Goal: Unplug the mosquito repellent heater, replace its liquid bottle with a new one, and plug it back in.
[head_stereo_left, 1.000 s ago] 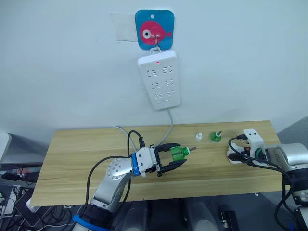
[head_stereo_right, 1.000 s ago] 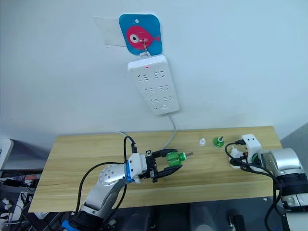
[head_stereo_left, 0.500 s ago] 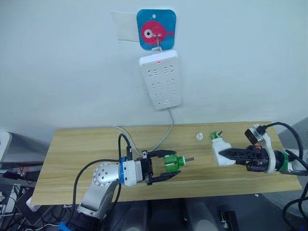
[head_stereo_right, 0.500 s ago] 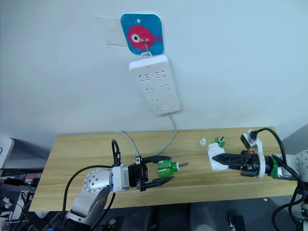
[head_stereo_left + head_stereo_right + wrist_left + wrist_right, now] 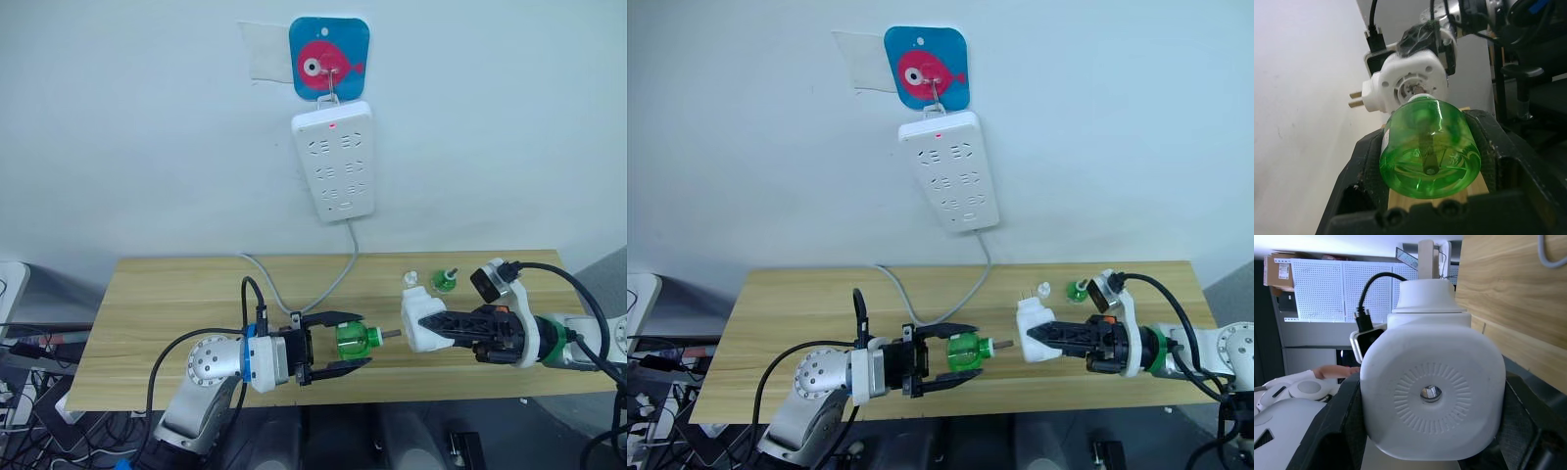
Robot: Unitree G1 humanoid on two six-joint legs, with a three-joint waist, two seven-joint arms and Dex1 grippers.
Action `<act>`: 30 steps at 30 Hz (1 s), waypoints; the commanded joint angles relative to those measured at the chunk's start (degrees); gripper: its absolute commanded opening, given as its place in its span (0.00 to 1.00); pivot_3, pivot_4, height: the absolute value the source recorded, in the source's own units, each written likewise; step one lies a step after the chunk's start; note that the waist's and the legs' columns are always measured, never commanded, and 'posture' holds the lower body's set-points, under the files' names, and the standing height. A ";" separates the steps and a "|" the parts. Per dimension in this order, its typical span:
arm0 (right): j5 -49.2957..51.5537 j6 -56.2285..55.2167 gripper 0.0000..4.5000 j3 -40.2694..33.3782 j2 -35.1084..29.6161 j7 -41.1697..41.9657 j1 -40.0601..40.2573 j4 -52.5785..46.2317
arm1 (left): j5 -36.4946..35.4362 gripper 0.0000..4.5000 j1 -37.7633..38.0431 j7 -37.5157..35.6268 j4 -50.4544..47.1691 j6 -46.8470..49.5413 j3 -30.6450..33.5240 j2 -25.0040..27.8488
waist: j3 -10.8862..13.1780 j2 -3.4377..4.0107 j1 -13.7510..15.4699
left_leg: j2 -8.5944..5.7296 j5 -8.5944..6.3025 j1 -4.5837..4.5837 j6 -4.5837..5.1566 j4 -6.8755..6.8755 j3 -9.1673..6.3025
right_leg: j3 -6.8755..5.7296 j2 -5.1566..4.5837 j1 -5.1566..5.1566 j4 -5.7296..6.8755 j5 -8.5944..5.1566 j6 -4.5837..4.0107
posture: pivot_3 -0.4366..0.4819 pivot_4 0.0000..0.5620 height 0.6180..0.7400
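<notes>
Green new one (image 5: 354, 339), clamped in left pincer (image 5: 345, 342) at lower centre, lies horizontal, wick aimed at mosquito repellent heater (image 5: 420, 325) gripped by right pincer (image 5: 438, 327) just right, axes nearly aligned, above counter (image 5: 157, 304)

Right gripper (image 5: 423, 331) swung in from the desk's 3 o'clock edge toward centre, mosquito repellent heater (image 5: 418, 322) clamped in its fingers, now off the desk and just beside the wick tip of the green bottle (image 5: 354, 342). Left gripper (image 5: 355, 345) pulled back slightly toward 6 o'clock with that bottle, wick aimed at 3 o'clock into the heater's socket.
</notes>
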 commanded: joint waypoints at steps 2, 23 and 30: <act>2.55 -2.34 0.66 0.73 -1.66 0.46 0.66 -2.99 | 0.06 0.51 -0.66 0.76 -0.04 -0.08 -0.55 -0.88 | 0.00 0.00 0.01 | 0.00 0.00 0.00 0.00 -0.01 0.00 | 0.00 0.01 -0.01 -0.01 0.00 0.00 | 0.40 0.50 1.00; 2.55 -5.53 0.66 2.43 -2.24 -0.30 0.61 -3.70 | 0.58 0.51 -2.39 3.03 0.08 2.01 -2.12 -2.99 | 0.01 -0.02 0.02 | 0.01 0.00 0.00 0.00 -0.02 -0.02 | 0.01 0.02 -0.01 -0.02 0.00 0.00 | 0.40 0.52 1.00; 2.55 -5.87 0.66 2.78 -1.83 -0.64 -0.29 -3.09 | 0.35 0.51 -2.30 2.01 -0.10 1.92 -2.65 -2.58 | 0.02 -0.02 0.03 | 0.01 0.00 0.00 0.00 -0.02 -0.02 | 0.01 0.01 -0.01 -0.03 0.00 0.00 | 0.40 0.53 1.00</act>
